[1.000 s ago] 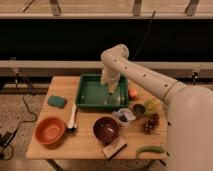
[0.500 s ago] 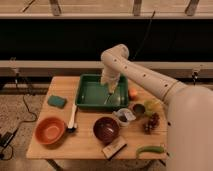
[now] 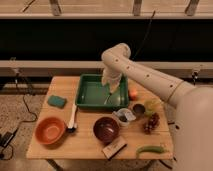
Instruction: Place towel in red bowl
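Observation:
The red bowl (image 3: 50, 130) sits empty at the front left of the wooden table (image 3: 85, 147). My gripper (image 3: 108, 96) hangs from the white arm and points down into the green tray (image 3: 89, 96), near its right side. I cannot make out a towel for certain. A small pale crumpled thing (image 3: 124, 116) lies just in front of the tray's right corner, and it may be the towel. The gripper is above and behind it, and far to the right of the red bowl.
A dark maroon bowl (image 3: 106, 129) stands front centre, with a brown box (image 3: 115, 147) before it. A green sponge (image 3: 57, 101) and a white-handled brush (image 3: 73, 118) lie left of the tray. An orange fruit (image 3: 133, 93), dark can (image 3: 138, 108), grapes (image 3: 150, 122) and green vegetable (image 3: 150, 149) lie right.

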Motion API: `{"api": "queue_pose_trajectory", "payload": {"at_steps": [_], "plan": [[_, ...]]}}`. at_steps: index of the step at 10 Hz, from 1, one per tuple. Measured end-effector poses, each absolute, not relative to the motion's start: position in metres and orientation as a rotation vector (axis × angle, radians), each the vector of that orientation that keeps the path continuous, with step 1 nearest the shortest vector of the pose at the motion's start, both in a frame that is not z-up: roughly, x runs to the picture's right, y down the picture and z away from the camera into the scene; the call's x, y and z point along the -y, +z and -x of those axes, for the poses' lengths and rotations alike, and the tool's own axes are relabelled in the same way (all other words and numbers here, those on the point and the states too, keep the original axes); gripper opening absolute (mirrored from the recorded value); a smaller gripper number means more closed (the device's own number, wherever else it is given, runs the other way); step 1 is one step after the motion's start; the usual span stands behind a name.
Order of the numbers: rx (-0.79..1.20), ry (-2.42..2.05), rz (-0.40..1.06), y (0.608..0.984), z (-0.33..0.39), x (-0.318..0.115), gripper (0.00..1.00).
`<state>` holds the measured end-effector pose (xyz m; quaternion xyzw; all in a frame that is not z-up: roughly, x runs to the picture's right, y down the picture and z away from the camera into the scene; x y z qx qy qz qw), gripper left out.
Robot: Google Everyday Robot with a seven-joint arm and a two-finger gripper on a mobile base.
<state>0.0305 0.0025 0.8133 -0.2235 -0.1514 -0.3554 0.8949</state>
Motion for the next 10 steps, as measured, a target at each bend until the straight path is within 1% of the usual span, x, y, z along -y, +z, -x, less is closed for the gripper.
{"api": "queue_pose_trajectory", "payload": {"at_steps": [2,5,10], "plan": [[0.303,-0.755,0.447,0.772,-0.038,-0.019,0.52],[0.289,-0.754,0.436,0.732,-0.052,-0.047,0.52],[0.243,-0.687,0.452,0.701,-0.08,-0.08,0.52]]}}
